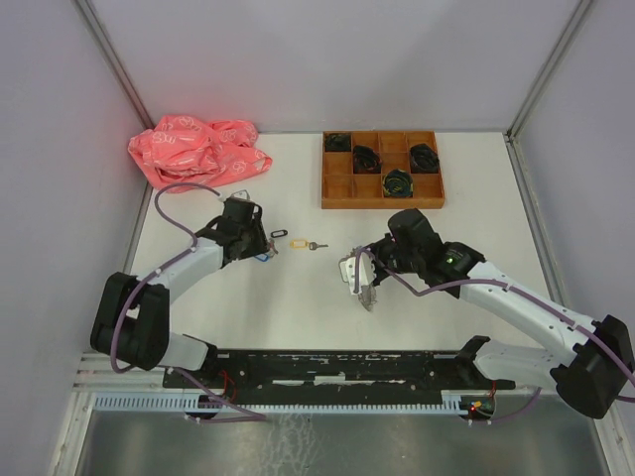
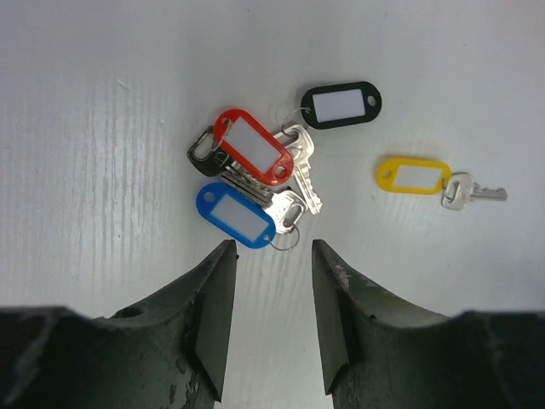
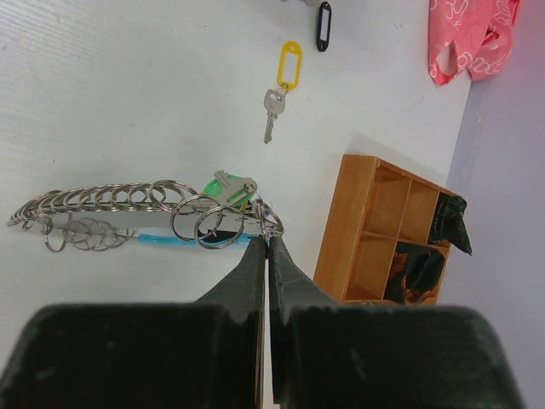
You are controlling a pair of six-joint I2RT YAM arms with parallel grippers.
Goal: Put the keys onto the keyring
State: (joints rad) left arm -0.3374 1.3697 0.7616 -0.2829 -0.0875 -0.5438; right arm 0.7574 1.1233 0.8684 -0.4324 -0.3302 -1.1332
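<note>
The left pincer [image 2: 271, 256] is hovering open and empty just short of the keys [image 2: 255, 175], which are lying heaped on the white tabletop [image 2: 85, 128] with glossy oblong red, blue and black tags overlapping, so a closing grip is risking lifting several at once or skidding off the plastic. The right pincer [image 3: 266, 245] is pinching shut on the keyring [image 3: 111, 204], a hoop strung with thin, slick silvery wire loops, and so narrow a hold is inviting a twist or slip.
</note>
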